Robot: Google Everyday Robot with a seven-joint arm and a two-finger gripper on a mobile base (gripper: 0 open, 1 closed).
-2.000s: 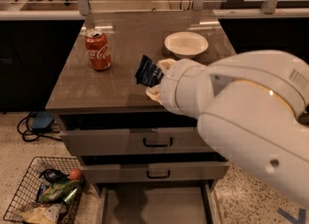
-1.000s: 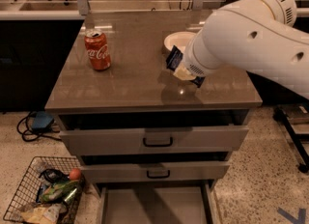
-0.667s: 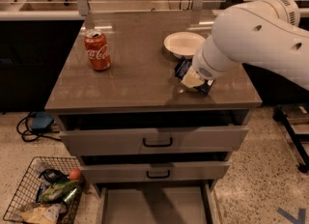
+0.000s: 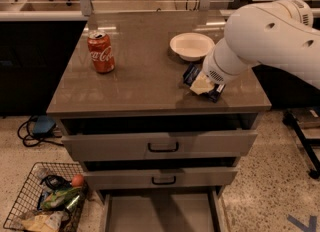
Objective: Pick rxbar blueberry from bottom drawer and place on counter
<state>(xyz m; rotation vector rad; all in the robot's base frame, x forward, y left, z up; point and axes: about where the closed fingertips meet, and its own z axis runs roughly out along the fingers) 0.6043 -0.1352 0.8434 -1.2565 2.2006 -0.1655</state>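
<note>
The rxbar blueberry (image 4: 190, 74), a dark blue flat bar, lies low on the front right part of the counter (image 4: 145, 83), just in front of the white bowl. My gripper (image 4: 202, 85) is on it, with a pale finger across the bar's middle, and is opening. The bar's ends stick out on both sides of the finger. The large white arm comes in from the right. The bottom drawer (image 4: 160, 211) is pulled open below, and its pale floor shows nothing on it.
A red cola can (image 4: 101, 52) stands on the counter's left. A white bowl (image 4: 192, 46) sits at the back right. Two shut drawers with black handles (image 4: 162, 147) are under the counter. A wire basket (image 4: 45, 203) of items stands on the floor at the left.
The arm carried the bar from the counter's middle to the right, then lowered it toward the counter surface in front of the bowl.
</note>
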